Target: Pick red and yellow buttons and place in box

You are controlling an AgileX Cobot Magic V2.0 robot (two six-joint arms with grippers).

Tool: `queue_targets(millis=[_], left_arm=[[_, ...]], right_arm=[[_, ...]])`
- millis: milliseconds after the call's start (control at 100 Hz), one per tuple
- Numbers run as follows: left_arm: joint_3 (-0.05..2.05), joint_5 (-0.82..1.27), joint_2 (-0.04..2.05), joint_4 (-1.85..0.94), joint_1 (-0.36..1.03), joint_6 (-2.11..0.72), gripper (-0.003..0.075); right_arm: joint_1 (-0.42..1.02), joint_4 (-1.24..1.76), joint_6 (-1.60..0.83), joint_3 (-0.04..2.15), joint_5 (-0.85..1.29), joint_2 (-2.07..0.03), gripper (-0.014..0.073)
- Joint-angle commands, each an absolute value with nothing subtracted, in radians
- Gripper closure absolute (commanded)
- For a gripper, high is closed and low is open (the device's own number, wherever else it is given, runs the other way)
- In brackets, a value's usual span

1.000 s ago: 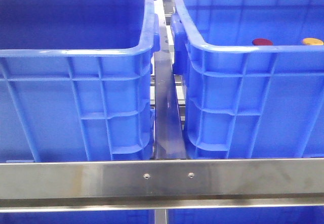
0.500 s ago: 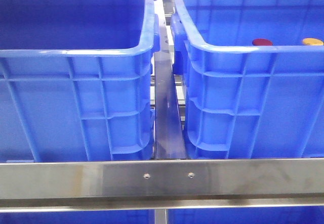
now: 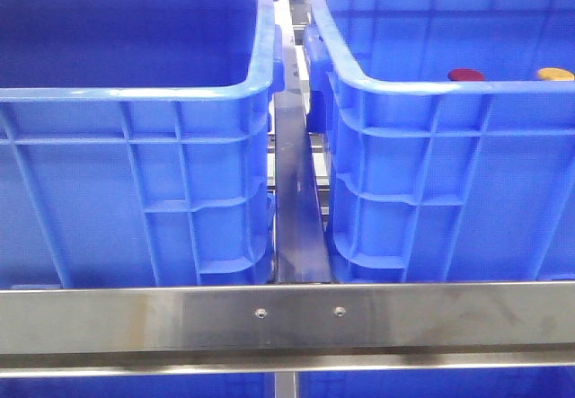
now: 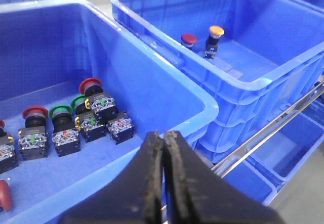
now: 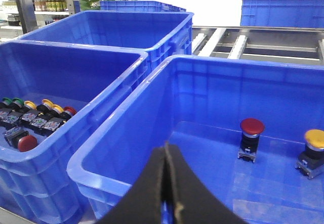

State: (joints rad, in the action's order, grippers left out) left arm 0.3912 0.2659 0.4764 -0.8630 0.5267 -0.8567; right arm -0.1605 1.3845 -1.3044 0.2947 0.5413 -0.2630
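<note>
Two buttons (image 3: 465,75) sit side by side in R crate (image 3: 431,84); L crate (image 3: 135,92) beside it, rail (image 3: 287,317) in front.

text: none readable | labels: none | numbers: none | signs: none

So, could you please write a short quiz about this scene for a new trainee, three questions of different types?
1. True or false: the red mushroom-head push button and the yellow mushroom-head push button stand in the same bright-blue ribbed plastic crate.
2. Multiple choice: how do the jaws of the left gripper stand? A) wide open, B) closed together with nothing between, C) clamped on a button.
3. Fill in: in the left wrist view, the neighbouring blue plastic crate holds a row of buttons with red and ____ caps.

Key
1. True; they stand apart on its floor.
2. B. The right gripper looks the same.
3. Green.
</note>
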Motion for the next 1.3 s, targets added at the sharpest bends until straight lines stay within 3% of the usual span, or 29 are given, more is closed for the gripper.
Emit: queue_targets(millis=[0, 1150, 1290], left_arm=[[0.416, 0.210, 0.475, -0.887, 0.534, -0.847, 0.0740], [0.416, 0.205, 0.475, -0.887, 0.534, -0.847, 0.0740], [0.414, 0.151, 0.462, -0.732, 0.532, -0.847, 0.0740]], right_arm=[[-0.164, 1.422, -1.315, 0.319, 0.536, -0.269, 0.0662], [-0.164, 1.423, -1.315, 0.319, 0.597, -0.269, 0.0662], [-0.164, 1.423, -1.315, 0.319, 0.597, -0.269, 0.0662]])
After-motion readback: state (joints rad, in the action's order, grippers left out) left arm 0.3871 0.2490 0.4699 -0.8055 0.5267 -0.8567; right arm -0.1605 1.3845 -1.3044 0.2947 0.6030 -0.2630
